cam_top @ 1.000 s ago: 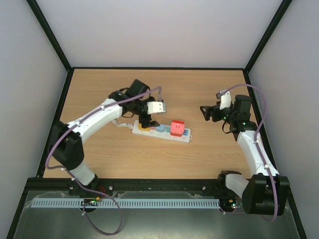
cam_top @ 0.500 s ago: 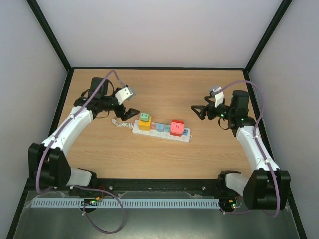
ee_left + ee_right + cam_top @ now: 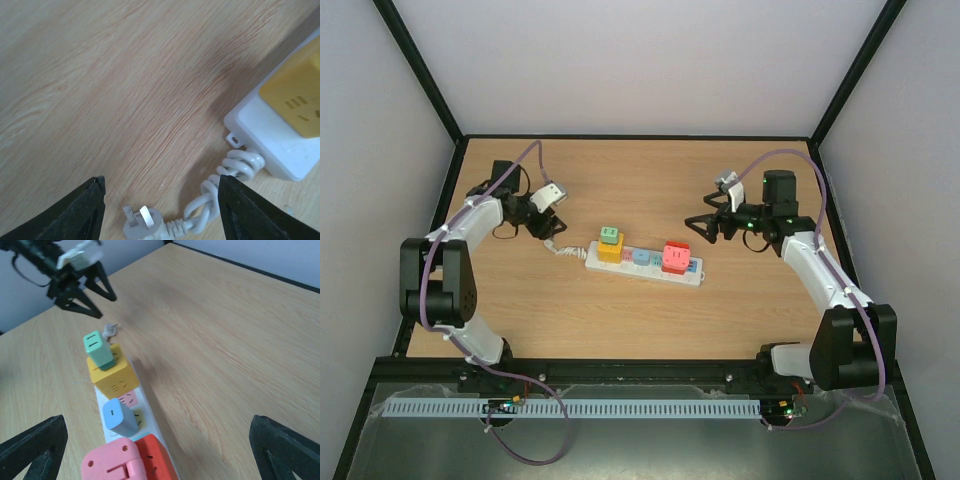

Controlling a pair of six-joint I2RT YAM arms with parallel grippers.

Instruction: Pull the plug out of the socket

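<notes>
Light wooden tabletop (image 3: 620,320) floors a pale-walled enclosure, and both my arm bases sit at its near edge. Past them, around the middle of the wood, lies the socket (image 3: 270,145), a long white rectangular power strip running left to right with small pastel outlet faces. Its top is crowded. At the left end stands a yellow cube adapter (image 3: 112,377) with a small green plug (image 3: 97,349) upright on top of it. Next comes a small blue plug (image 3: 119,417), then a pink-and-red block adapter (image 3: 127,462) toward the right end. From the strip's left end a white coiled cord (image 3: 235,167) curls away and ends in a white flat-pinned cord plug (image 3: 142,222) lying loose on the wood.

A little farther out, my left gripper (image 3: 552,230) hovers over that loose end, fingers spread wide and grasping nothing. Its wrist camera shows the cord plug between the two black fingertips, apart from both. My right gripper (image 3: 696,230) hangs just beyond the strip's right end, near the pink-and-red block but clear of it. It points left along the row, its jaws parted too and carrying nothing.
</notes>
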